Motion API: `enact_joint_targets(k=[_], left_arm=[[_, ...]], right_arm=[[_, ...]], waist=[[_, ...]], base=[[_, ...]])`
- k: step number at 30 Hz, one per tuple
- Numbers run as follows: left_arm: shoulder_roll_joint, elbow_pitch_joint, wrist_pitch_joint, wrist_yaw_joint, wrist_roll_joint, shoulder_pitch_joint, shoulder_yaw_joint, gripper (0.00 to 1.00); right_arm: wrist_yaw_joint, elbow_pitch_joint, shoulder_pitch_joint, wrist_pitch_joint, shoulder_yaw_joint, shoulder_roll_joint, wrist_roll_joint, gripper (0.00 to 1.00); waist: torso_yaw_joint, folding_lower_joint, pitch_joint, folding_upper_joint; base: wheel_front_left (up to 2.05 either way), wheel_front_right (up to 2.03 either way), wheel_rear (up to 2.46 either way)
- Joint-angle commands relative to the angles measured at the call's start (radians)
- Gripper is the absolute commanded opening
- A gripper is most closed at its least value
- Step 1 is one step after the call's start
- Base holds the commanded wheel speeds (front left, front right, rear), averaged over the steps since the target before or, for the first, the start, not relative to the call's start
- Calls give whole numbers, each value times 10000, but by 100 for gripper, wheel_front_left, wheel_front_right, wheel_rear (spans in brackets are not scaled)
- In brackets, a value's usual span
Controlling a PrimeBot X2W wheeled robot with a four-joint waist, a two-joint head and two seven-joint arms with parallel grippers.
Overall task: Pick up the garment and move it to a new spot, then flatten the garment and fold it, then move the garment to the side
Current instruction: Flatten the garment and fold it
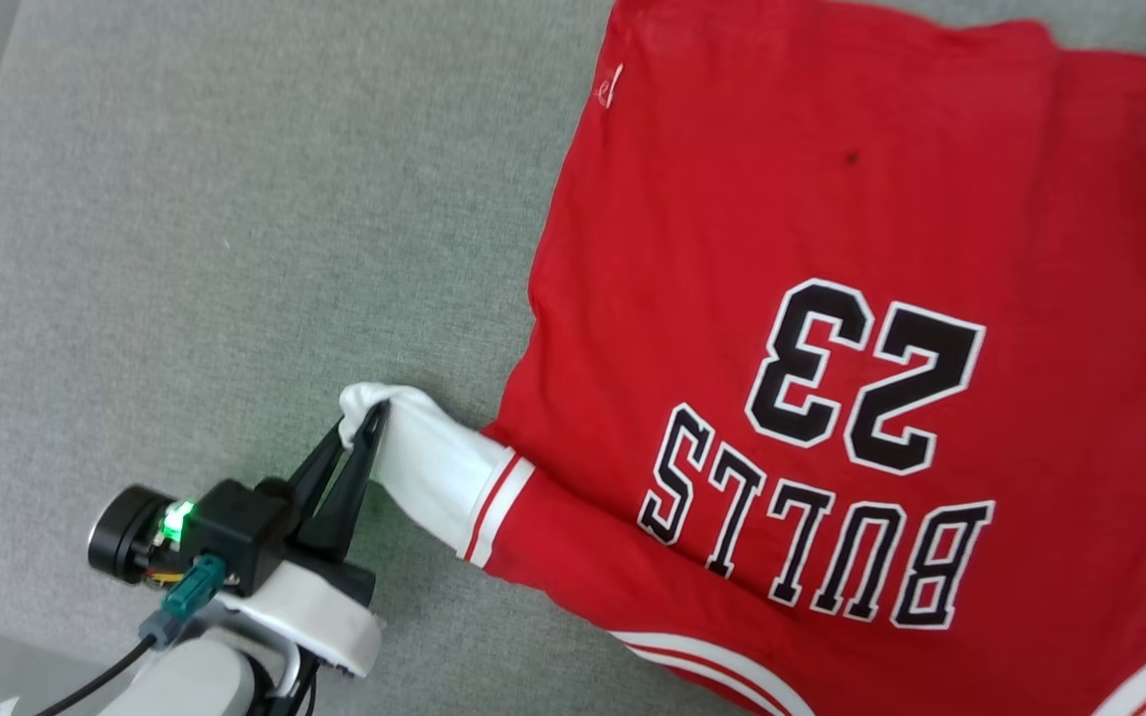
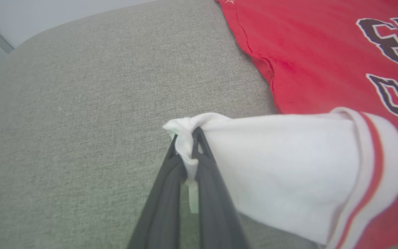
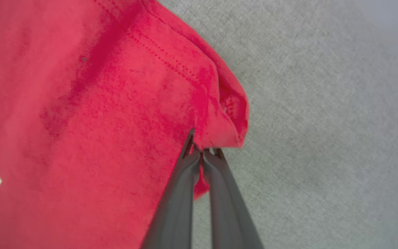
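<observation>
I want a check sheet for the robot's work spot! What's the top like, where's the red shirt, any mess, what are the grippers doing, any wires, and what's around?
Surface: grey cloth surface, flat.
Job's things: red shirt lying spread out, lettering side up.
Clutter: nothing seen.
Grippers: left gripper shut on the tip of the white sleeve; right gripper shut on a red corner of the shirt.
Cables: black cable by the left wrist.
Surroundings: pale wall or floor beyond the surface's edge.
</observation>
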Motion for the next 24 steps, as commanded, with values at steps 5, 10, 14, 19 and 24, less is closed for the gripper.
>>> enact_joint_targets(k=[5, 10, 14, 19, 24], left_arm=[[228, 74, -64, 156, -146, 591, 189, 0], [470, 9, -49, 336, -352, 1206, 278, 0], [644, -75, 25, 494, -520, 1669, 331, 0], [823, -145, 67, 641, -713, 2089, 427, 0], [982, -194, 79, 701, -799, 2374, 468, 0]], right_arm=[[-6, -79, -2, -729, 442, 12, 352, 0], [-6, -802, 429, -1522, 1173, -616, 940, 0], [-7, -1723, 918, -2061, 1569, -1499, 1490, 0], [-6, -2981, 2111, -2626, 1820, -2825, 2179, 0], [-8, -3637, 3891, -3146, 1832, -4073, 2716, 0]], waist=[[-528, -1, -1260, 0], [-959, -1, -2255, 0], [-1332, -1, -2841, 0], [-1803, -1, -3267, 0], [-2235, -1, -3420, 0]], base=[[0, 0, 0], [0, 0, 0], [0, 0, 0], [0, 0, 0], [0, 0, 0]])
